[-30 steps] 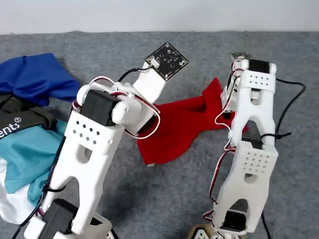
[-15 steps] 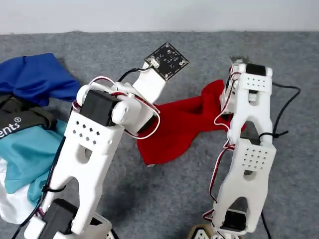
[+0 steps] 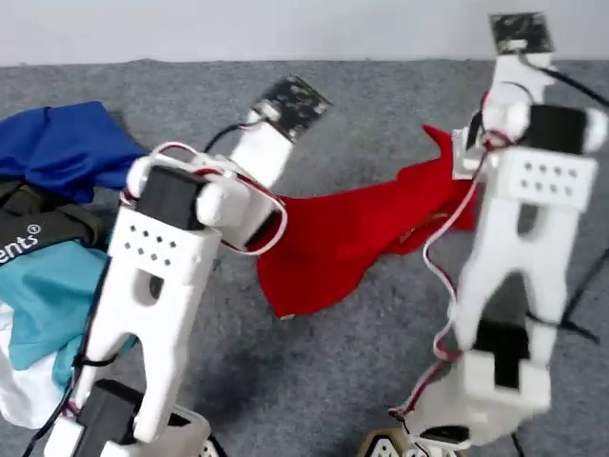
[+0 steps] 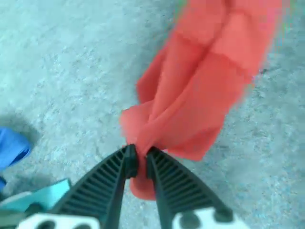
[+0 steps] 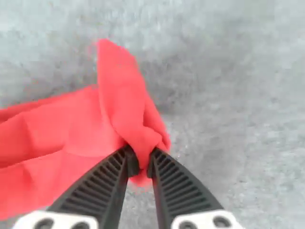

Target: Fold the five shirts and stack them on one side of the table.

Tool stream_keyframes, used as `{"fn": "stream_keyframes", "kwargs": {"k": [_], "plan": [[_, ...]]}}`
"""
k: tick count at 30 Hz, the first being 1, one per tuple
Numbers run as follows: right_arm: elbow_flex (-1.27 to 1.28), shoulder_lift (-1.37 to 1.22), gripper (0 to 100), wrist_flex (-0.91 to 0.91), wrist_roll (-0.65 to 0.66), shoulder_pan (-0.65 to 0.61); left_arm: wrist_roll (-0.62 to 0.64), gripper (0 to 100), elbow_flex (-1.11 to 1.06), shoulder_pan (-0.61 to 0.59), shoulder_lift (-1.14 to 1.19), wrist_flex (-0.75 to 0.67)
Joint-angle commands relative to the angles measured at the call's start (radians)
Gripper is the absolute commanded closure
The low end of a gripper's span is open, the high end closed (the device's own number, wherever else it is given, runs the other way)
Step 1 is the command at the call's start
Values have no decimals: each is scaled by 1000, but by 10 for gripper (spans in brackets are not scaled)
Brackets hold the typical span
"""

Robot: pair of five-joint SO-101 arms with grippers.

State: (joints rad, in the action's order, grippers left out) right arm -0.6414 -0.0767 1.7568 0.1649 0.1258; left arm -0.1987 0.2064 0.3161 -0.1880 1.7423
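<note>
Red shirt (image 4: 205, 81) in both tools (image 4: 138, 156) (image 5: 139, 156)

Table (image 3: 381, 95): grey, felt-like nap, fine mottled texture, spans whole frame below top strip in high view; darker shadow patches at lower centre. White wall (image 3: 285, 29): plain band along top edge, meets table in straight horizontal line. Small tan object (image 3: 379, 444): bottom edge, right of centre, mostly hidden, kind unclear.
</note>
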Motion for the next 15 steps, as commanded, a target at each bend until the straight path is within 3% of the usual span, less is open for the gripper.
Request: {"fn": "stream_keyframes", "kwargs": {"k": [1, 15], "plan": [[54, 211, 989, 28, 18, -4, -11, 983, 2, -57, -44, 11], [388, 581, 989, -140, 63, -1, -11, 983, 5, -199, -46, 12]]}}
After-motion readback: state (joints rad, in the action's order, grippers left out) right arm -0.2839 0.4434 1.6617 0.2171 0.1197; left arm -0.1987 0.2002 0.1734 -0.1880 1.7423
